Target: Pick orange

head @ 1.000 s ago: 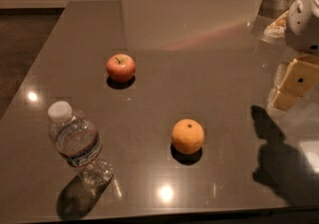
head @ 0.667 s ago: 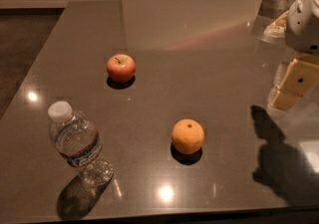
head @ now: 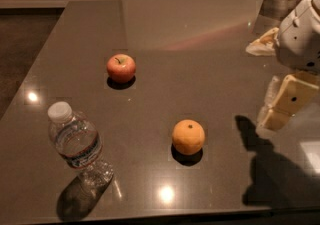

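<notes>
It looked like an office kitchenette: polished dark counter [head: 200,69], metal bin [head: 277,1] of brown bits at the back, end effector [head: 281,106] hanging above its right edge.

The pincer [head: 274,115] hangs at the right edge, angled down-left, beneath the white wrist [head: 300,36].

Red apple [head: 121,68], water bottle [head: 77,146], grey table [head: 200,29]

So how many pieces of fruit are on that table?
2. The orange sits near the front middle; the apple is farther back on the left. None looks hidden. The gripper hovers over the table at the right, touching neither.
</notes>
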Robot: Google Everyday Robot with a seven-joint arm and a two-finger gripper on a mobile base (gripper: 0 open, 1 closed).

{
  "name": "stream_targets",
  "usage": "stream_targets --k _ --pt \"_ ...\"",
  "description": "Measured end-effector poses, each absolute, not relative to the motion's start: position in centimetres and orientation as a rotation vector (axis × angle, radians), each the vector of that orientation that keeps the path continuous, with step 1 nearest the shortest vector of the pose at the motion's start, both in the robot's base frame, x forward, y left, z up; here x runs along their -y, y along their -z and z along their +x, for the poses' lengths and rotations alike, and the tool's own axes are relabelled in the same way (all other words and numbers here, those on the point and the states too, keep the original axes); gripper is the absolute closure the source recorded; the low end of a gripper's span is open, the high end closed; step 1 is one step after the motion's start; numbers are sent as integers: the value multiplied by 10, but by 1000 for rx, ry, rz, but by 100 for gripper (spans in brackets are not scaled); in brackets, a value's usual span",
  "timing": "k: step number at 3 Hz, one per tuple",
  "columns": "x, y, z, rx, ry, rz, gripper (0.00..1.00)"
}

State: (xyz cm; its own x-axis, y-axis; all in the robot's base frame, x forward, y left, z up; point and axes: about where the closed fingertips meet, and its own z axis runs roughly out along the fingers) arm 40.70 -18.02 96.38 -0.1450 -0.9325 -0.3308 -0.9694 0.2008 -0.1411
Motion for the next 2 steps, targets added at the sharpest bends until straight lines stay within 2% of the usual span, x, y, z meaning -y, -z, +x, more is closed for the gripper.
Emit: stream_targets --k 2 --pt "122 -931 380 -2046 -297 -1859 0"
